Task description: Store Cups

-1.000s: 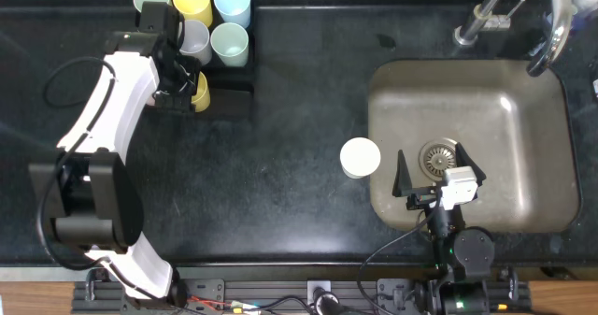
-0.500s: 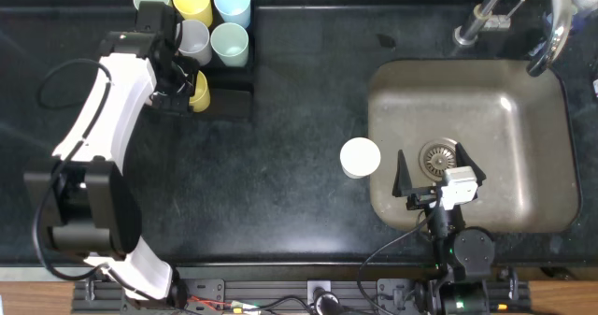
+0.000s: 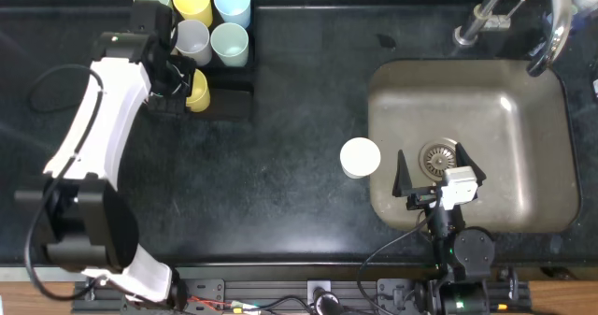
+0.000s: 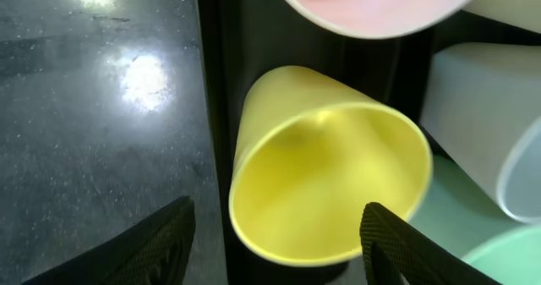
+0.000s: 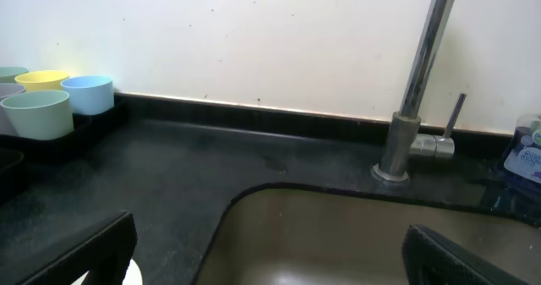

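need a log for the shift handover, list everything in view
counter: 1, black, under everything
rack: 1, black, counter's back left
upright cups: 7, pale green, yellow, blue, cream, grey, mint, pink, in rack
another upright cup: 1, yellow, rack's front row
white cup: 1, white, on counter beside sink
sink: 1, steel, right
faucet: 1, metal, behind sink
left gripper: 1, black, at front yellow cup
right gripper: 1, black, open, over sink

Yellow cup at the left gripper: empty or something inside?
Empty: the left wrist view looks into the yellow cup, showing only bare inner wall.
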### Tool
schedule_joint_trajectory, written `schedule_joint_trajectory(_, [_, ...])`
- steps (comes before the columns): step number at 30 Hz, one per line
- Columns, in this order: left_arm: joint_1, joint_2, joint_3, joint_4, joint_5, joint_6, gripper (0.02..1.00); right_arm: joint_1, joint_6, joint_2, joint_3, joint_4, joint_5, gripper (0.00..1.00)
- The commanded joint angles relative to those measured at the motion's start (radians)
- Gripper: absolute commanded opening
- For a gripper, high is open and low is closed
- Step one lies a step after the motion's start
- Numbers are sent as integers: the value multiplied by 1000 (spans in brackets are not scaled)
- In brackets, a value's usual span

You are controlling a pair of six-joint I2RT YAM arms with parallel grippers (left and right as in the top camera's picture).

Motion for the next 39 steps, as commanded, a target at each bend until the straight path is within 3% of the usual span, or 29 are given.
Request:
schedule_joint_trajectory(1, [5,-75,22,-5,21,18,665,5,3,-7,-13,5,-2,996])
schedule_joint_trajectory(7, [-6,-131,22,-5,27,36,665,5,3,-7,-13,5,-2,996])
schedule_joint_trajectory(12, [-31,-226,21,-5,26,151,665,5,3,-7,-13,5,-2,996])
schedule_joint_trajectory(16, [-47,-364,4,24,23,428,665,5,3,-7,-13,5,-2,996])
schedule_joint_trajectory(21, [-69,-584,-103,139,23,910,660,5,3,-7,-13,5,-2,996])
schedule_joint_trajectory(24, [-69,-729,-226,194,21,1053,612,5,3,-7,-13,5,-2,993])
schedule_joint_trajectory(26, [-59,-842,-339,237,-6,1083,658,5,3,-7,-13,5,-2,996])
schedule_joint_trajectory(27, [-52,-904,-408,267,-31,1083,763,5,3,-7,-13,5,-2,996])
schedule_joint_trajectory(28, [-45,-958,-469,297,-50,1083,932,5,3,-7,-13,5,-2,998])
schedule_joint_trajectory(29, [-37,-1017,-540,329,-68,1083,1000,5,3,-7,-13,5,-2,993])
schedule_joint_trajectory(39, [14,-1447,-926,399,-84,1078,1000,5,3,-7,-13,5,-2,996])
